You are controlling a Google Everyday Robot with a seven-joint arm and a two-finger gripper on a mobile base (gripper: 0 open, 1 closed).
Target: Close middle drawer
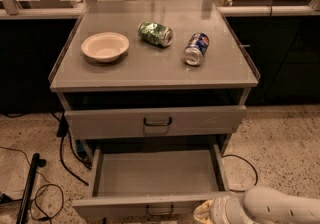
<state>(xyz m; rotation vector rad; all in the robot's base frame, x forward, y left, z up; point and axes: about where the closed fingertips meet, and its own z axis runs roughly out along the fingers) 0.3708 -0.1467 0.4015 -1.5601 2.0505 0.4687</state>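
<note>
The middle drawer is pulled far out of the grey cabinet. Its shallow flat tray is empty. Its front panel runs along the bottom of the view, with a small dark loop handle at its centre. My gripper is at the bottom right, right by the right end of that front panel, on the end of my white arm. Whether it touches the panel I cannot tell.
The drawer above stands slightly out and has a loop handle. On the cabinet top are a white bowl, a green can and a blue can, both lying on their sides. Cables and a dark pole lie on the floor at left.
</note>
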